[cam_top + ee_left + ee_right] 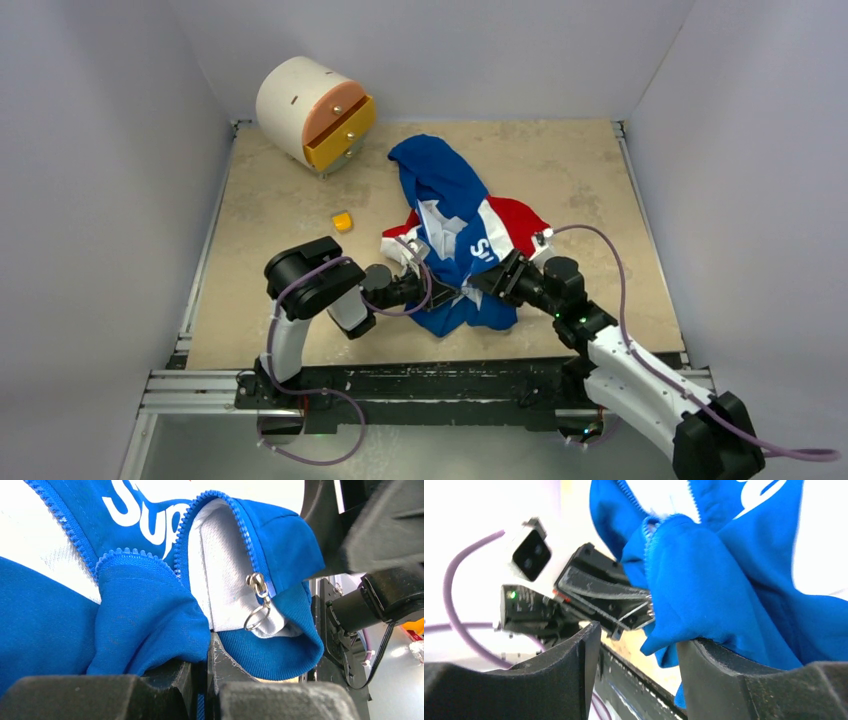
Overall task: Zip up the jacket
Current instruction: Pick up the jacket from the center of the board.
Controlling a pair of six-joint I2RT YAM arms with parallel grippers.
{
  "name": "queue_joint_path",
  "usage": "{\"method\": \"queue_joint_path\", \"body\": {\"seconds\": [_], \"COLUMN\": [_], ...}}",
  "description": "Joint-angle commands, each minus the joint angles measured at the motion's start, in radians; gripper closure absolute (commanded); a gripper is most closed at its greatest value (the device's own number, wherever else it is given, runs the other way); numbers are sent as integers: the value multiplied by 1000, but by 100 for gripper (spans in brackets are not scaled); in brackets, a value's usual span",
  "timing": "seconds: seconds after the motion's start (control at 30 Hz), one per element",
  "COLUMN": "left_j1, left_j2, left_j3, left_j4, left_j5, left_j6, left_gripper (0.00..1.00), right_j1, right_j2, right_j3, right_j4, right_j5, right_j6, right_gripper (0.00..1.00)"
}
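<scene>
So, jacket [455, 225]: crumpled in a heap about mid-table [580, 180], blue hood end toward the far side, red and white panels on its right, front open and not zipped.
Left fingers [222, 662]: squeezed nearly all the way together on a fold of blue fabric at the jacket's near hem, right beside one zipper edge. The cloth bulges out just above the grip.
Right fingers [579, 655]: spread wide, nothing clamped between them. A blue flap of the jacket hangs down into the gap and drapes over the finger on the right of that wrist view. Pretty sure it's touching, but that view is blurry so don't quote me.
Where they meet: in the top view both sets of fingers sit just beside each other at the near edge of the jacket, left one coming in from the left, right one from the right.
Zipper slider [256, 584]: silver, low on one zipper edge, with a ring pull [256, 617] dangling against the white lining.
Zipper teeth [62, 522]: blue, the two rows run apart, not joined.
Lettering [140, 510]: white on blue, "Sup" readable from the left wrist.
Yellow block [343, 221]: tiny, on the table left of the jacket, not touching it.
White drum [290, 95]: on its side in the far-left corner, with a yellow drawer [340, 135] in its face.
</scene>
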Motion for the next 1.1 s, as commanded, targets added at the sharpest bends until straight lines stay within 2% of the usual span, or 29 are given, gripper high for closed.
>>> {"method": "queue_joint_path", "body": {"seconds": [0.0,0.1,0.3,0.33,0.57,0.63,0.7,0.77,0.9,1.07], "left_j1": [4,3,4,4,54,103,164,217,317,430], "left_j2": [1,-4,-25,-30,-48,-77,-124,-182,-270,-188], "left_j3": [11,8,-26,-34,-72,-64,-19,55,324,778], "left_j4": [159,158,157,157,196,179,108,-22,-395,-668], "left_j5": [26,27,0,-12,-68,-61,-33,0,5,96], "left_j6": [18,18,19,19,-40,-71,-80,-53,48,111], "left_gripper": [100,100,100,100,100,100,100,100,100,100], "right_j1": [3,3,3,3,1,-11,-56,-120,-193,-286], "right_j2": [19,102,185,179,93,112,183,263,460,731], "right_j3": [32,63,75,80,171,265,385,501,796,1221], "right_j4": [-79,-89,-76,-83,-200,-229,-245,-229,-205,-180], "right_j5": [182,201,243,258,312,354,324,273,269,200], "right_j6": [82,55,0,-16,-202,-295,-391,-456,-578,-649], "right_gripper": [43,54,97,100,100,100,100,100,100,100]}}
